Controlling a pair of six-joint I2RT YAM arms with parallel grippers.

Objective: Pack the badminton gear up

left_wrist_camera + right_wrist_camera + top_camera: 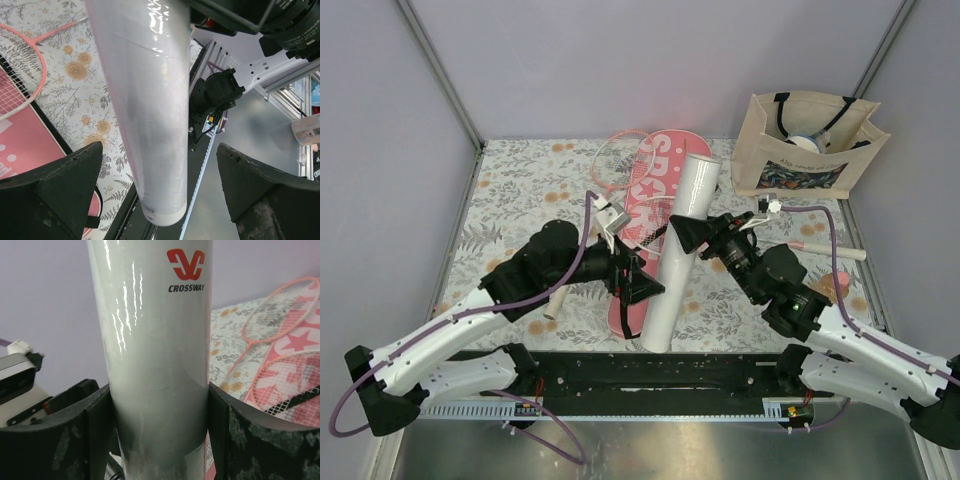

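Note:
A white tube (678, 250) marked "CROSSWAY" lies slanted above the table, its low end near the front rail. My right gripper (690, 240) is shut on its middle; in the right wrist view both fingers press the tube (157, 340). My left gripper (650, 288) is open around the tube's lower part, and its fingers (50, 190) stand wide apart from the tube (147, 100). The pink "SPORT" cover (655, 175) lies under the tube. Two pink rackets (618, 158) lie on and beside it, also seen in the right wrist view (280, 310).
A beige tote bag (800, 150) stands at the back right with something inside. A peach bottle (837, 285) sits by my right arm. White handle ends show at the right (830, 248) and under my left arm (553, 303). A black rail (650, 370) runs along the front edge.

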